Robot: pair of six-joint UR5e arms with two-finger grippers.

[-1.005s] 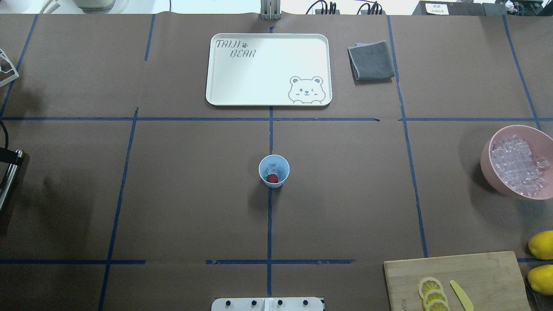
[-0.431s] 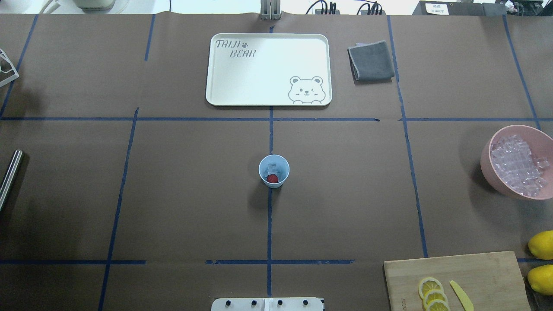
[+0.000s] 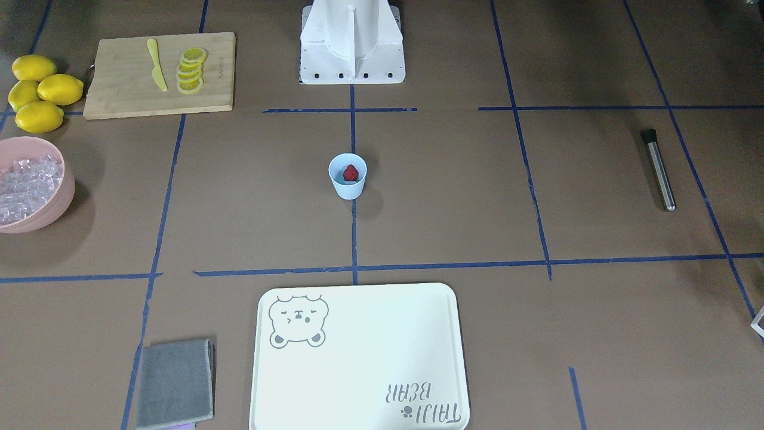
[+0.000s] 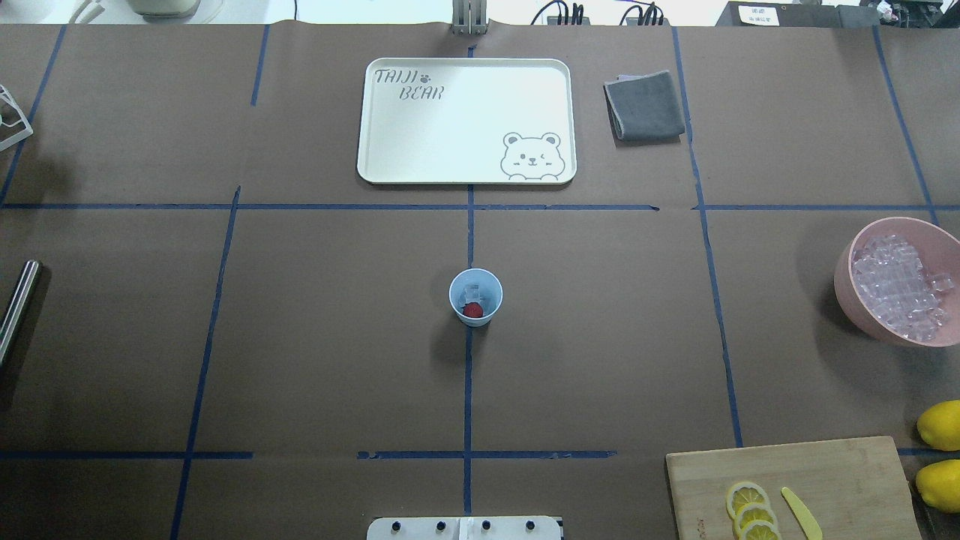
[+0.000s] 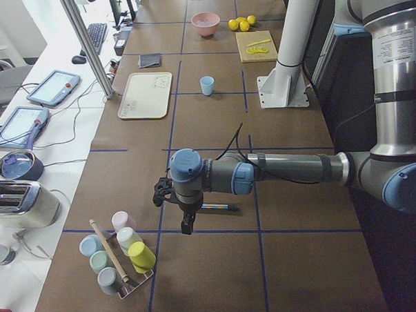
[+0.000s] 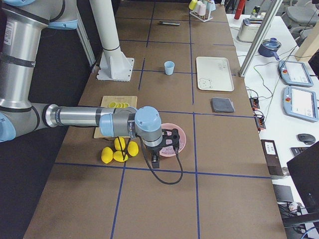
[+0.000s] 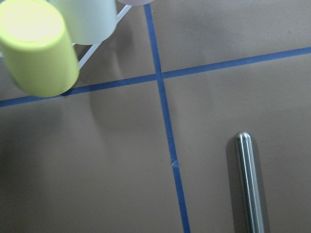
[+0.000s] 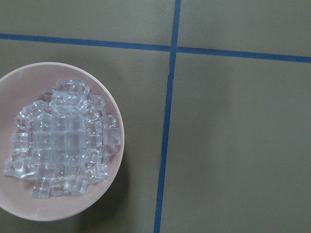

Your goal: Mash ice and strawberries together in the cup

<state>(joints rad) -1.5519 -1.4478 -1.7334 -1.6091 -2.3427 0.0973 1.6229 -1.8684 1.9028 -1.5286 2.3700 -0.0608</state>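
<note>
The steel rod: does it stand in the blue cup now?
No, the steel rod lies flat on the table, far from the cup.

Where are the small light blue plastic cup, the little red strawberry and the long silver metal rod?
small light blue plastic cup (image 3: 347,189), front-facing view, on its outer wall.
little red strawberry (image 3: 351,172), front-facing view, on the berry's middle.
long silver metal rod (image 3: 661,175), front-facing view, mid-shaft.

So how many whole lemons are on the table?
4 lemons, clustered beside the cutting board, near the pink bowl; the overhead view shows only two.
</note>
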